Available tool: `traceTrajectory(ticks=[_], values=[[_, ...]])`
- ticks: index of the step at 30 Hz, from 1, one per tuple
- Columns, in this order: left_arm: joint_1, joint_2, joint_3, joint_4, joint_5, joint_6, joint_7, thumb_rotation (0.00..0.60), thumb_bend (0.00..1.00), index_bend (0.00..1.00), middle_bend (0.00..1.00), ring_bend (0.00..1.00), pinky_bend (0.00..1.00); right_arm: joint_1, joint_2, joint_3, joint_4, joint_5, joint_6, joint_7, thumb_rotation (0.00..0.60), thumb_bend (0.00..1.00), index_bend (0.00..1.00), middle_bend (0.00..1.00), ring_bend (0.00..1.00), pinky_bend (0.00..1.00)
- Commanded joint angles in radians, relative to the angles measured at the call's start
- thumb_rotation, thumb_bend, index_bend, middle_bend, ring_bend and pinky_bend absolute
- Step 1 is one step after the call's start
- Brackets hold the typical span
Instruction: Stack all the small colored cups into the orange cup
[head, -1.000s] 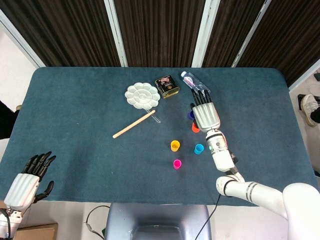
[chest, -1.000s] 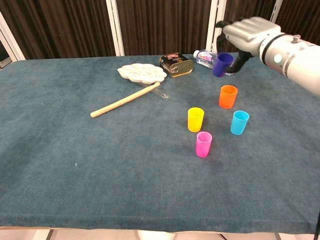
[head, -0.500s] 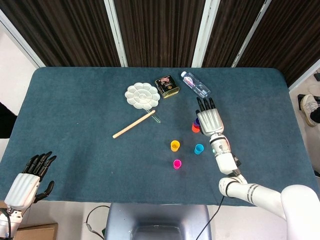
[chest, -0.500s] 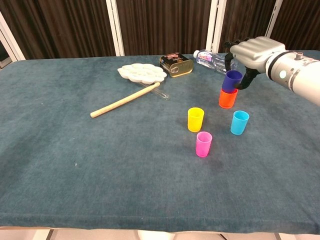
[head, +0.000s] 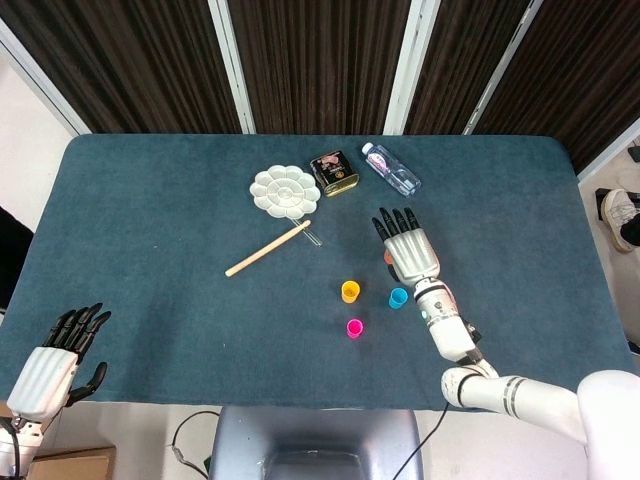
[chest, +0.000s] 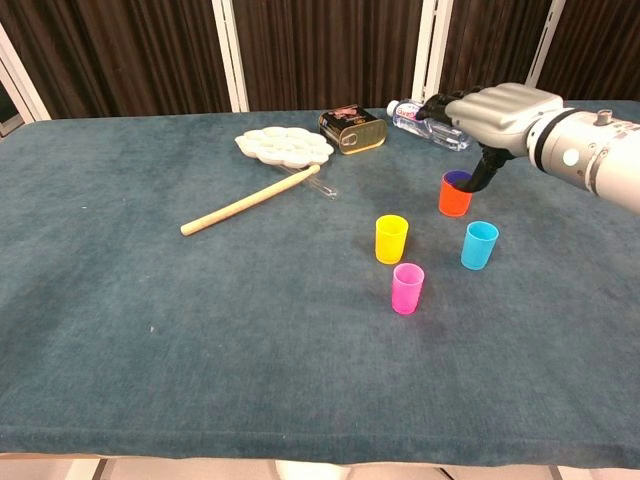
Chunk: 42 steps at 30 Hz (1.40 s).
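Your purple cup (chest: 458, 178) has dropped from above the rim into the orange cup (chest: 454, 196), so only its lip shows now; the first nesting looks done. Your right hand (chest: 497, 108) hovers just over the pair, fingers spread forward, thumb reaching down beside the rim, though whether it touches is hard to tell. Your left hand (head: 55, 358) waits open off the table's near corner. Yellow cup (chest: 391, 238), blue cup (chest: 479, 245) and pink cup (chest: 407, 288) remain unstacked nearby.

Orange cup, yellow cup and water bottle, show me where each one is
orange cup (chest: 454, 201), chest view, on its front wall
yellow cup (chest: 391, 241), chest view, on its side wall
water bottle (head: 393, 171), head view, on the middle of its body
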Motion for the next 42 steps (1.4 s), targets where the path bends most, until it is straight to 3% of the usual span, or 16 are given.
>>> traceTrajectory(ticks=[1,10,17,29,37,42], values=[[0.0,-0.001,0.0,0.001,0.002,0.001,0.0,0.6,0.46,0.0,0.0,0.0,0.08,-0.015,0.043,-0.028,-0.108,-0.056,0.002,0.039,0.6,0.46,0.23,0.0,0.0,0.0],[0.004,0.002,0.001,0.002,0.007,0.011,-0.004,0.6,0.46,0.0,0.0,0.0,0.08,0.018,-0.023,-0.081,-0.104,-0.05,-0.049,-0.019,0.6,0.46,0.33,0.0,0.0,0.0],[0.006,0.007,0.001,0.004,0.008,0.017,-0.017,0.6,0.46,0.0,0.0,0.0,0.08,0.036,-0.09,-0.066,-0.032,-0.026,-0.063,0.001,0.6,0.46,0.39,0.0,0.0,0.0],[0.006,0.009,0.001,0.003,0.01,0.017,-0.022,0.6,0.46,0.0,0.0,0.0,0.08,0.038,-0.129,-0.061,0.016,-0.048,-0.04,0.031,0.6,0.46,0.61,0.01,0.0,0.0],[0.007,0.011,0.004,0.0,0.01,0.016,-0.02,0.6,0.46,0.0,0.0,0.0,0.08,0.01,-0.102,0.026,0.027,-0.128,0.123,0.121,0.6,0.46,0.63,0.02,0.0,0.0],[0.005,0.008,0.004,0.0,0.01,0.008,-0.014,0.6,0.46,0.0,0.0,0.0,0.08,0.015,-0.083,0.078,0.088,-0.063,0.125,0.075,0.6,0.46,0.63,0.03,0.0,0.0]])
